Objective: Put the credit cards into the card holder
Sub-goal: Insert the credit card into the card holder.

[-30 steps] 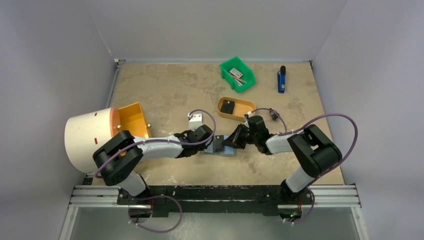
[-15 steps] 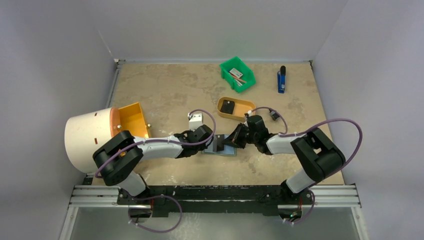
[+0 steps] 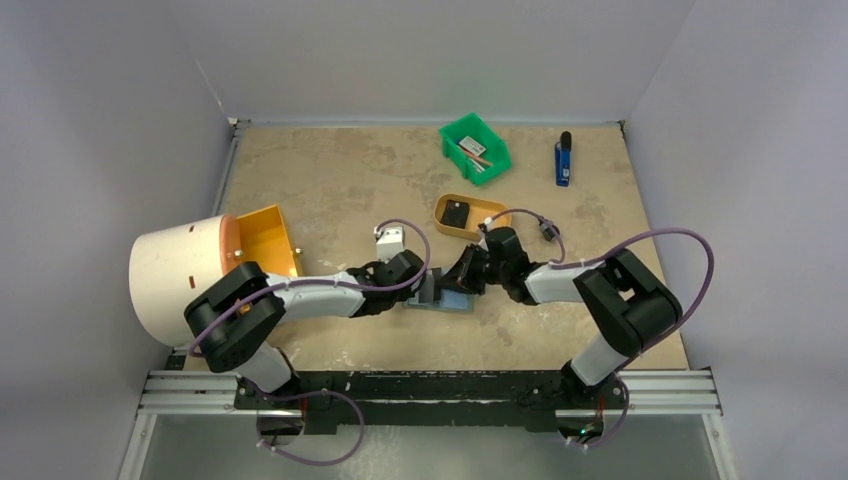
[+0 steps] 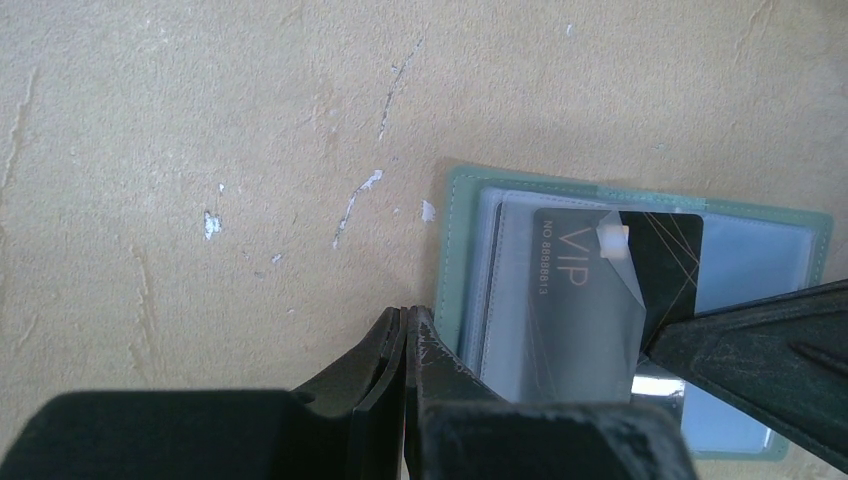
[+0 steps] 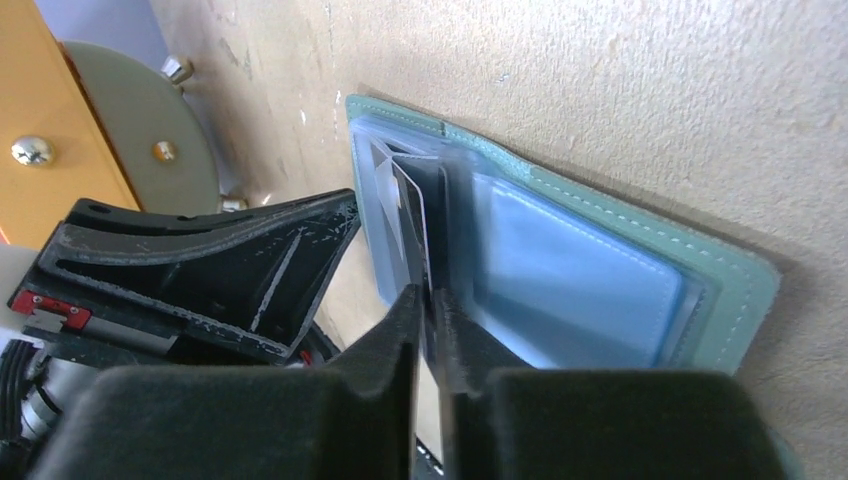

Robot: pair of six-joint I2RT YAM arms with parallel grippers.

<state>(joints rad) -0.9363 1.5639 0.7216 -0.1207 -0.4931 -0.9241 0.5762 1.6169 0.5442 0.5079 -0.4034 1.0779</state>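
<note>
The card holder (image 3: 443, 299) lies open on the table, grey-green with pale blue pockets; it also shows in the left wrist view (image 4: 470, 250) and the right wrist view (image 5: 620, 270). My right gripper (image 3: 460, 277) is shut on a black credit card (image 4: 575, 290), held edge-on (image 5: 412, 215) and partly inside a clear pocket of the holder. My left gripper (image 4: 405, 318) is shut and empty, its tips at the holder's left edge. A second black card (image 3: 457, 213) lies in the tan oval tray (image 3: 483, 231).
A green bin (image 3: 475, 148) with small items and a blue object (image 3: 563, 160) sit at the back. An orange bin (image 3: 268, 238) and a large white cylinder (image 3: 178, 275) stand at the left, close to the left arm.
My right gripper has moved a little left with the card, further over the open holder. The left gripper has stayed at the holder's edge.
</note>
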